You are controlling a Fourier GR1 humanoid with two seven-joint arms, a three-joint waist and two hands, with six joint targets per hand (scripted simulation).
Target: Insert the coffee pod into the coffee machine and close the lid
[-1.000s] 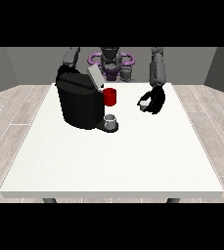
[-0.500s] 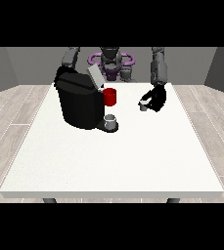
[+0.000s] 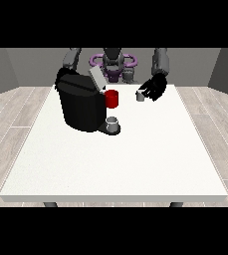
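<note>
- Lifted and carried toward the machine since the earlier frame, the small grey coffee pod point(image 3: 140, 95) sits pinched in the black hand at the view's right point(image 3: 154, 88), fingers curled round it.
- Black coffee machine point(image 3: 81, 102), grey lid point(image 3: 97, 78) raised, stands well apart toward the view's left of the pod; that hand is nearer.

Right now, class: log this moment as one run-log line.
robot hand at view's right: holding coffee pod above table | coffee machine: lid open | pod not inserted
</note>
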